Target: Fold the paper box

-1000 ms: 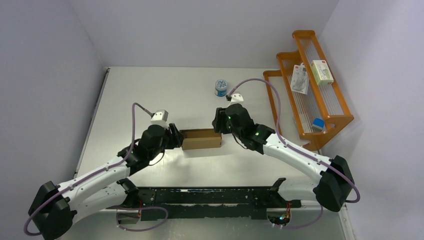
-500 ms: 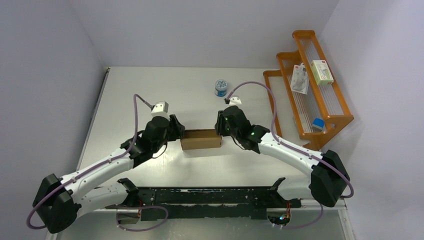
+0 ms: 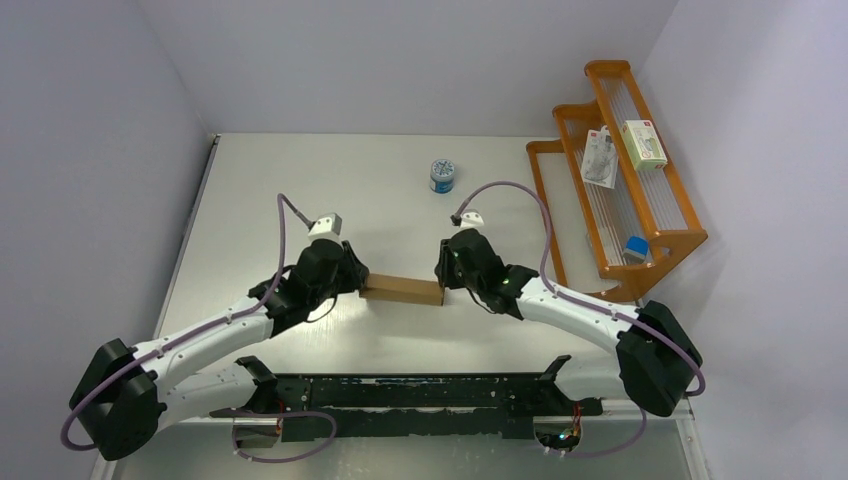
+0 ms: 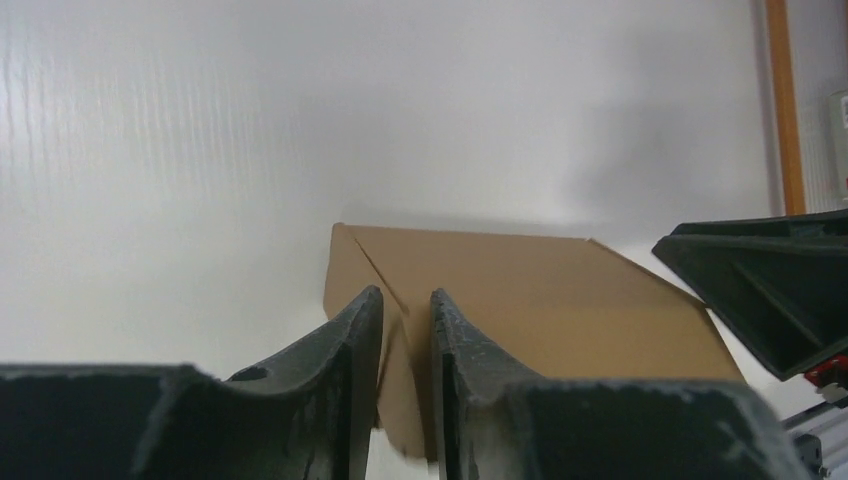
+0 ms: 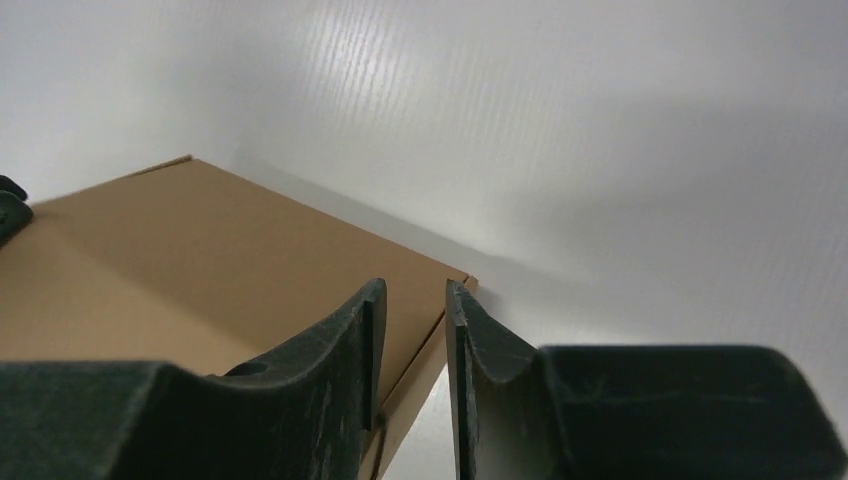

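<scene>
The paper box point(image 3: 403, 291) is a plain brown cardboard oblong lying mid-table between my two arms. My left gripper point(image 3: 360, 283) is at its left end, my right gripper point(image 3: 441, 282) at its right end. In the left wrist view the left gripper point(image 4: 405, 292) has its jaws narrowed with a flap of the box point(image 4: 540, 290) between them. In the right wrist view the right gripper point(image 5: 412, 285) stands narrow astride the end edge of the box point(image 5: 200, 240), one finger over its top and one just beside it.
A blue-and-white round tin point(image 3: 442, 175) stands behind the box. An orange stepped rack point(image 3: 655, 235) with small white packages point(image 3: 644, 143) fills the right side. A black rail point(image 3: 420, 395) runs along the near edge. Walls close in the left, the back and the right.
Both grippers have narrowed onto the box's ends and the right one has moved lower. The box now shows as a thinner slab.
</scene>
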Robot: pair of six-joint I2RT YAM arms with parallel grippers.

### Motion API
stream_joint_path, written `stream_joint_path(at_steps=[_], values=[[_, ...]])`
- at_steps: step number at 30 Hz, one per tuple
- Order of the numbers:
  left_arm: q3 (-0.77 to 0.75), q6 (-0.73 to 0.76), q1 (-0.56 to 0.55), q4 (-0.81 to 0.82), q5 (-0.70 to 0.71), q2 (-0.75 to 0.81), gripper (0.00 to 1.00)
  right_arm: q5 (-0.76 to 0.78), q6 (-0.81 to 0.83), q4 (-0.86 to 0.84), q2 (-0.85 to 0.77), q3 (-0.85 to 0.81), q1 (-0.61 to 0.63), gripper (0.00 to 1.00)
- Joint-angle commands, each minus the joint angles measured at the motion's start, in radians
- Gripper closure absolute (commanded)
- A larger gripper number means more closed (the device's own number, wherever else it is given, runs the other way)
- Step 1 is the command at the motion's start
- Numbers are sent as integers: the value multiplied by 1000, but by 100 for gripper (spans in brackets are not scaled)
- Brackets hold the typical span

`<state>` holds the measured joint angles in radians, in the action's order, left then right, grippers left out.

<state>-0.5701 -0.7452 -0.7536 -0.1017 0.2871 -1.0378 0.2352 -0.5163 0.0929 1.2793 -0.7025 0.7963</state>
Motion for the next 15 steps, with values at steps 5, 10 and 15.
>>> stream_joint_path(at_steps=[5,10,15], values=[[49,-39,-2,-3,-38,18,66,4,-12,-65,-18,15,9,66],[0,4,-2,-30,11,25,57,-73,94,-54,-16,-60,7,59],[37,-2,-3,-74,-10,66,50,-161,244,-36,-16,-67,19,50]])
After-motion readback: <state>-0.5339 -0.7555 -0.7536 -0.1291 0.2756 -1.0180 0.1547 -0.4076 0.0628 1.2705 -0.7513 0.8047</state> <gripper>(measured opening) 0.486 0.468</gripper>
